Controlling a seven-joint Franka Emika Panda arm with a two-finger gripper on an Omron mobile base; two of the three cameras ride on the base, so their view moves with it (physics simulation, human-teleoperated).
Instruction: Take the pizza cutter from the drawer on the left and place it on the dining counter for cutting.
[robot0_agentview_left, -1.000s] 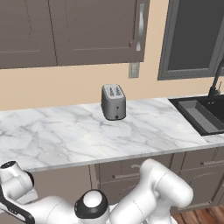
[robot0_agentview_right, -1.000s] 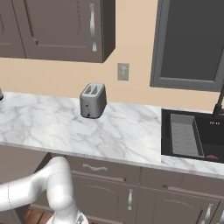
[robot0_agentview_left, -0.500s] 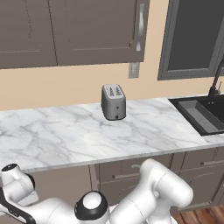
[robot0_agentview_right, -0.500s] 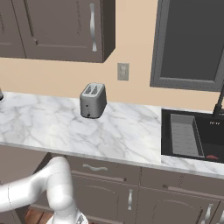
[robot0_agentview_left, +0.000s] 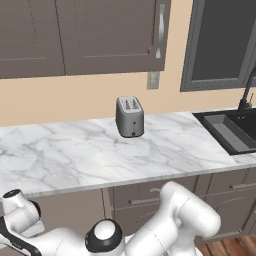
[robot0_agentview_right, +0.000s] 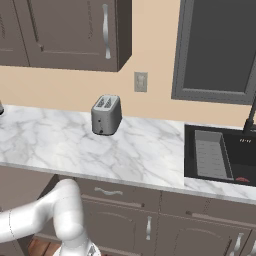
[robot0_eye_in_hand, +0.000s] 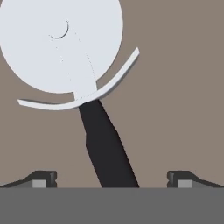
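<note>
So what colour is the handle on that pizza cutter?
Black. The pizza cutter has a black handle below a pale silvery-white wheel, clearest in the hand view.

A long marble worktop (robot0_agentview_left: 90, 155) runs along a beige wall (robot0_agentview_left: 75, 97), with grey-brown cupboards (robot0_agentview_left: 100, 35) hung above it and drawers (robot0_agentview_right: 117, 195) below. A grey toaster (robot0_agentview_left: 129, 116) stands on the worktop near the wall, and a wall socket (robot0_agentview_right: 140, 81) sits above and beside it. To the right lie a black sink (robot0_agentview_right: 220, 157) with a dark tap (robot0_agentview_left: 246, 92), under a dark window (robot0_agentview_right: 220, 47) in a grey frame. Wooden floor (robot0_agentview_left: 230, 247) shows at the bottom.
</note>
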